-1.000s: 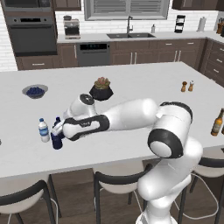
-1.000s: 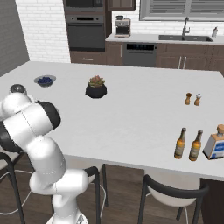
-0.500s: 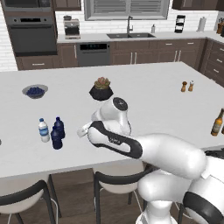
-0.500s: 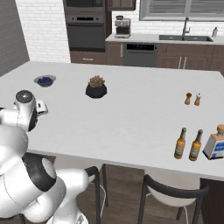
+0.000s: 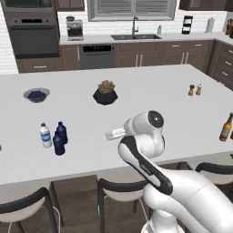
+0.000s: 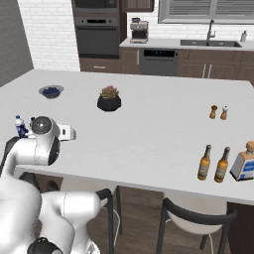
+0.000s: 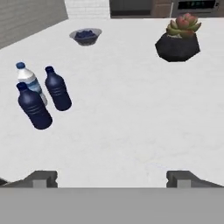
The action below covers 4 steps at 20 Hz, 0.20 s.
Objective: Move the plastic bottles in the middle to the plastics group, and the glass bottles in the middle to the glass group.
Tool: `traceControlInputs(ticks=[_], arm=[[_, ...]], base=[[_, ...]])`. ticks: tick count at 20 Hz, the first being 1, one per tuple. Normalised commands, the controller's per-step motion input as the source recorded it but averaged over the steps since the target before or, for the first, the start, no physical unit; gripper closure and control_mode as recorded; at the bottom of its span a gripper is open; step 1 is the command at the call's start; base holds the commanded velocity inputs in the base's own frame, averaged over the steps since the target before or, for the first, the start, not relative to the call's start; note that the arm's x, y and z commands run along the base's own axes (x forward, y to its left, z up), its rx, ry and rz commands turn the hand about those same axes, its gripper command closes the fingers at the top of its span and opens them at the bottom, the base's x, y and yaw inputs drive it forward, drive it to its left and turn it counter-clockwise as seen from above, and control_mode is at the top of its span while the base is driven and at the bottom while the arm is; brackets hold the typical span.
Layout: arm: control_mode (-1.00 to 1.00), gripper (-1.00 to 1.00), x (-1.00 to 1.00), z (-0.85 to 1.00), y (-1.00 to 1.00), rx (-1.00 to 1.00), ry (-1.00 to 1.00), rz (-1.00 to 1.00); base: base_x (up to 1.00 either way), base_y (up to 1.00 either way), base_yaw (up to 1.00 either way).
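Observation:
Two squat navy plastic bottles (image 7: 57, 89) (image 7: 34, 106) stand upright against the clear blue-label water bottle (image 7: 29, 82) of the plastics group, at the island's left (image 5: 58, 143). My gripper (image 7: 112, 179) is open and holds nothing. It hovers over bare counter, well to the right of those bottles, and its fingertips (image 7: 43, 178) stand wide apart. The hand (image 5: 114, 134) sits near the island's front edge. Two amber glass bottles (image 6: 204, 162) (image 6: 222, 164) stand at the far right beside a pale squat bottle (image 6: 243, 166).
A dark potted succulent (image 5: 105, 93) stands mid-island, with a bowl of blueberries (image 5: 36, 94) at its back left. Two small shakers (image 5: 191, 89) sit at the back right. Stools line the island's near edge (image 6: 193, 221).
The arm has swung right, away from the navy bottles, and folded back toward the island's near edge. The bottles stay standing next to the clear one.

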Motion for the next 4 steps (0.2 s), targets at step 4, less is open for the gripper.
traceControlInputs(ticks=[4], arm=[[-1.00, -1.00, 0.03, 0.11, -0.94, 0.11, 0.09, -0.16]], base=[[0.00, 0.00, 0.00]])
